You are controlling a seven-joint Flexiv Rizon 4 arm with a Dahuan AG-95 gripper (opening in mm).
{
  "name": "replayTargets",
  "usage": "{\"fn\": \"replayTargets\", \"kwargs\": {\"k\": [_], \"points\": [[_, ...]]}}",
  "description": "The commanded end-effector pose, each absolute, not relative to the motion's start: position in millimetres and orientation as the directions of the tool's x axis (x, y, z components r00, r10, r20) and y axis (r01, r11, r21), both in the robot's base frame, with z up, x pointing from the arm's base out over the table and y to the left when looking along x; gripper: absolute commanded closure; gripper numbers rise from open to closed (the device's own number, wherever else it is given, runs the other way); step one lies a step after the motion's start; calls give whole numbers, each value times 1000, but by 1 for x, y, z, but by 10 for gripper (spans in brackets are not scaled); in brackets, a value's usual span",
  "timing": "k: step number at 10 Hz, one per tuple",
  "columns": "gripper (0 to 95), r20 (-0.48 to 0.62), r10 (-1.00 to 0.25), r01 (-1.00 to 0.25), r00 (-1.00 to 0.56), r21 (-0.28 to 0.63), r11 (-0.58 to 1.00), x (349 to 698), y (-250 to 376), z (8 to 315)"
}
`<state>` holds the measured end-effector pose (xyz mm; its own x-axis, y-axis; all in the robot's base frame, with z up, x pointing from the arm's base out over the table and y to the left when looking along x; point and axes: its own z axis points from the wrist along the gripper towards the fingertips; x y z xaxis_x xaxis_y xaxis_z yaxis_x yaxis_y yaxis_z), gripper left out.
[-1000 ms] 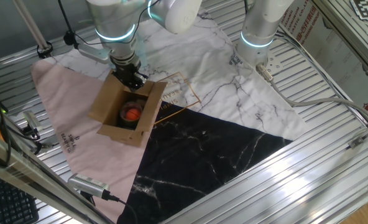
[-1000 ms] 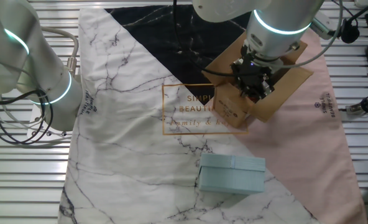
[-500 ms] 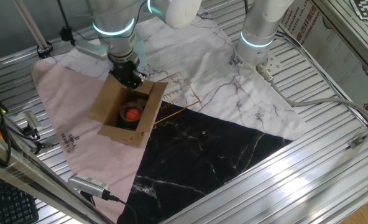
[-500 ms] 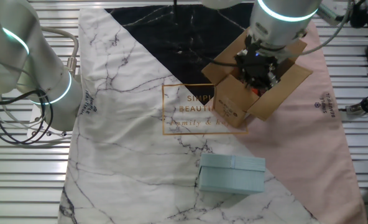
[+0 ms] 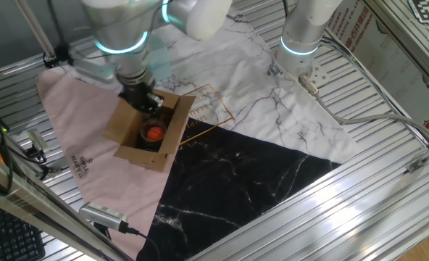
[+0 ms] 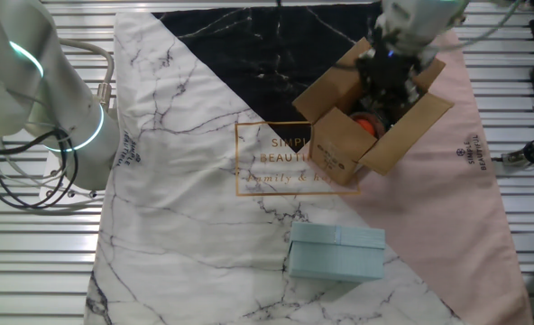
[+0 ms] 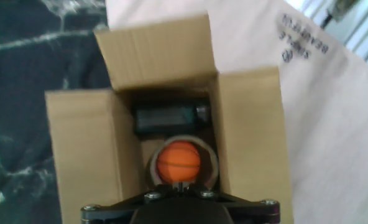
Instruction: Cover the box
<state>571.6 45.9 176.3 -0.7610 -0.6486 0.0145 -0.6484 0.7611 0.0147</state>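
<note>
Where gripper (image 5: 148, 102) hovers: box (image 5: 148, 130) beneath.

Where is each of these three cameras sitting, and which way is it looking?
One fixed view: high at one side, looking down on the open box, the arm and gripper above it.
The other fixed view: the opposite side, looking down on the box, gripper and a blue case.
Hand view: on the hand, looking straight into the box; only the gripper's base shows.
All share the box and its orange ball.
</note>
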Motion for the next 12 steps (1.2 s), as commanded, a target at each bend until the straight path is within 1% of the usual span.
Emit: {"fn": "replayTargets", "kwargs": {"k": [1,4,12], "points": [[950,18,-643,-642,-766,16,766,581,54,182],[950,23,-632,-632,-774,14,775,601,75,191],[950,-3,-616,-616,-788,7,788,626,110,202]]}}
